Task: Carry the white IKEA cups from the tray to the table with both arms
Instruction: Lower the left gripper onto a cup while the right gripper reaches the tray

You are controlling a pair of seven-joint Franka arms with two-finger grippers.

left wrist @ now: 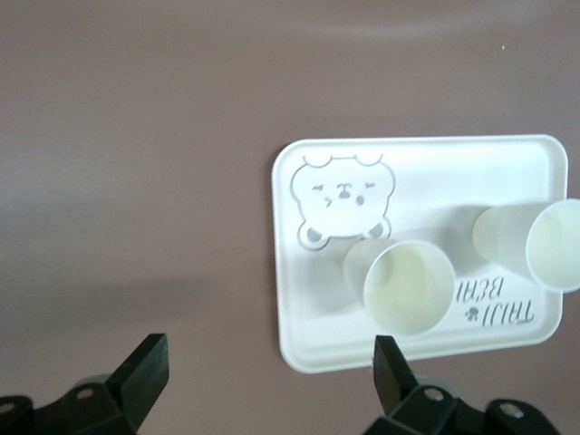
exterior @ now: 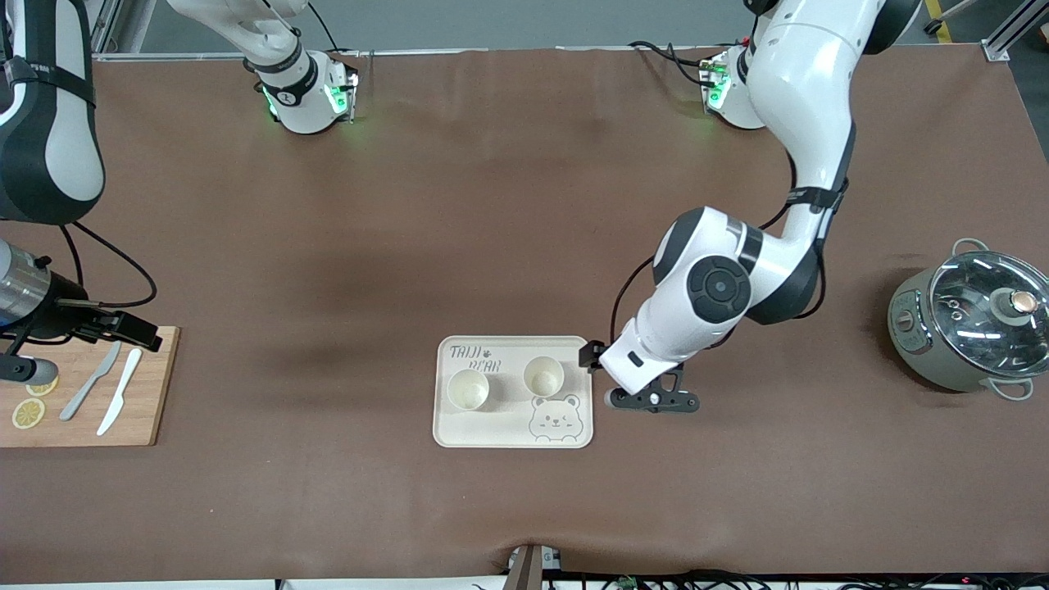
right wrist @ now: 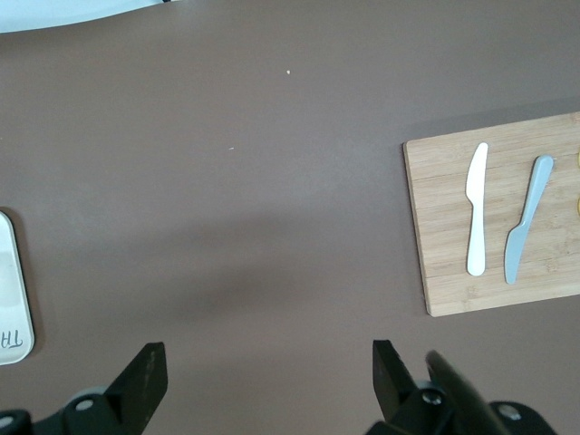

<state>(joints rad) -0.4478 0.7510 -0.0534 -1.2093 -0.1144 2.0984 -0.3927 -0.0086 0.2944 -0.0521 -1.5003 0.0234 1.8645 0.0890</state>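
Two white IKEA cups stand upright on a cream bear tray. One cup is toward the right arm's end. The other cup stands next to the bear drawing. My left gripper hovers open and empty over the tray's corner toward the left arm's end, clear of both cups. One of its fingers is over the tray's rim. My right gripper hangs open and empty over bare table by the cutting board.
A wooden cutting board at the right arm's end carries two knives and lemon slices. A grey pot with a glass lid stands at the left arm's end. The tray's edge shows in the right wrist view.
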